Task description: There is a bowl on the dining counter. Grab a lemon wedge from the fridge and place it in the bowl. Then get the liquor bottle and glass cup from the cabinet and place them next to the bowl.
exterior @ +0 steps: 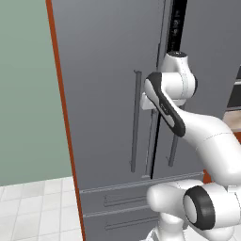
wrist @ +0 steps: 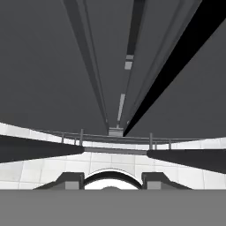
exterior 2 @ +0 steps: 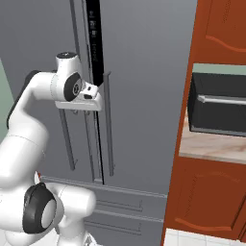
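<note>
I have the arm (exterior: 188, 127) raised in front of the fridge (exterior: 103, 94), with the hand (exterior 2: 84, 98) pushed up close to the seam where its two upper doors meet. From the right base view the hand sits just left of the right door's long vertical handle (exterior 2: 107, 125), right at the dark slit between the doors, and the left door's handle (exterior 2: 67, 144) runs down below it and to its left. In the left base view the forearm covers the hand, so the jaws themselves are hidden there.

Through the hand view I see the two dark fingertips (wrist: 39, 148) at the bottom of the picture with a clear gap between them, so the jaws (wrist: 114, 150) stand partly open. Nothing sits between them and they grip nothing. Straight ahead of the jaws the door seam runs away from me, with a strip of door edge just to one side of it and a black wedge of opening (wrist: 176, 57) on the other. The pale tiled floor (wrist: 110, 161) shows past the fingertips.

The fridge doors look shut apart from that narrow dark gap, so I cannot see inside. To the right of the jaws, well apart, are the reddish cabinets (exterior 2: 211, 182), a pale worktop (exterior 2: 211, 146) and a black microwave (exterior 2: 218, 103) on it.
</note>
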